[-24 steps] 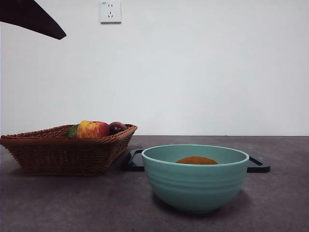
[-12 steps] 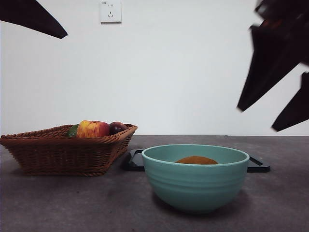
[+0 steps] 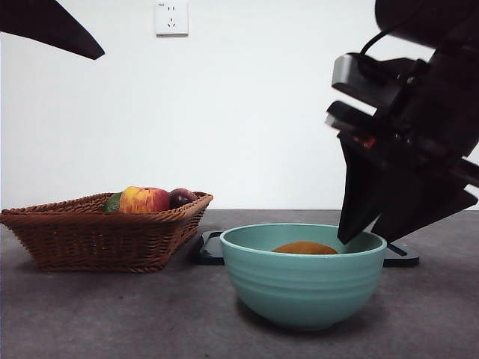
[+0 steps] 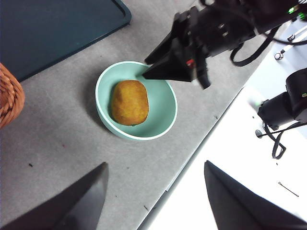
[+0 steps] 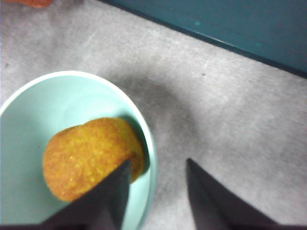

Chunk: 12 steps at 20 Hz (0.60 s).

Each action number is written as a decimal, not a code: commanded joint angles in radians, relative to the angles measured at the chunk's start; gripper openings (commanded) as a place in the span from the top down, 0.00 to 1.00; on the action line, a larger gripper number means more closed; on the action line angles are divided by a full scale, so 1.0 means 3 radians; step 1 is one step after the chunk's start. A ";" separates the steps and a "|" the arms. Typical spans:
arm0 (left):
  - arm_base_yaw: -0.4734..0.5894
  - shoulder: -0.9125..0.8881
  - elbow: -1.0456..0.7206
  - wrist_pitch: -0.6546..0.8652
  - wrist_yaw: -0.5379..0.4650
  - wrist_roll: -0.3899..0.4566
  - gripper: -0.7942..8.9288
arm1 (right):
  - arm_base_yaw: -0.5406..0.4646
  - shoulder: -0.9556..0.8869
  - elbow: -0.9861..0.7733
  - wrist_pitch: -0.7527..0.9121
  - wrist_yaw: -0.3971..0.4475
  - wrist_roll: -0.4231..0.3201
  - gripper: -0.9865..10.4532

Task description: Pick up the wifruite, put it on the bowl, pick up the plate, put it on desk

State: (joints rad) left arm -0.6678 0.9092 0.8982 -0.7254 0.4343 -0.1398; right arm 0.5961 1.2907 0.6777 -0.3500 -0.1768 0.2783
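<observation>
The brown kiwifruit (image 3: pixel 304 248) lies inside the mint-green bowl (image 3: pixel 303 288) on the desk (image 3: pixel 112 314). It also shows in the left wrist view (image 4: pixel 129 102) and the right wrist view (image 5: pixel 88 163). My right gripper (image 3: pixel 364 238) is open and empty. It hangs low over the bowl's right rim (image 5: pixel 149 139), one jaw beside the kiwifruit and the other outside the bowl. The flat dark plate (image 3: pixel 210 250) lies on the desk just behind the bowl. My left gripper (image 4: pixel 153 191) is open and empty, high up at the left.
A wicker basket (image 3: pixel 97 235) stands at the left with a red-yellow apple (image 3: pixel 144 200) and a dark purple fruit (image 3: pixel 182 197) in it. The left arm's black tip (image 3: pixel 52 26) shows at the top left corner. The table's edge (image 4: pixel 192 158) runs close to the bowl.
The right arm has come in from the upper right and dropped down to the bowl's right rim. The kiwifruit, bowl, plate and left arm have not moved.
</observation>
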 commanded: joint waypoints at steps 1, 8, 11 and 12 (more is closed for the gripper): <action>-0.0013 0.0013 0.0013 0.0033 0.0017 0.0064 0.59 | 0.0055 0.0103 0.0006 0.0079 0.0039 0.0036 0.82; -0.0013 0.0013 0.0013 0.0033 0.0017 0.0067 0.59 | 0.0079 0.0107 0.0011 0.0172 0.0064 0.0034 0.90; -0.0013 0.0013 0.0013 0.0034 0.0015 0.0078 0.59 | 0.0078 0.0028 0.0084 0.0165 0.0060 0.0034 0.90; -0.0013 0.0013 0.0013 0.0036 0.0015 0.0079 0.59 | 0.0076 0.0010 0.0134 0.0153 0.0060 0.0034 0.90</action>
State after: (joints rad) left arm -0.6674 0.9092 0.8982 -0.7250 0.4343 -0.1360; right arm 0.6098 1.2915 0.6979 -0.3248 -0.1562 0.2783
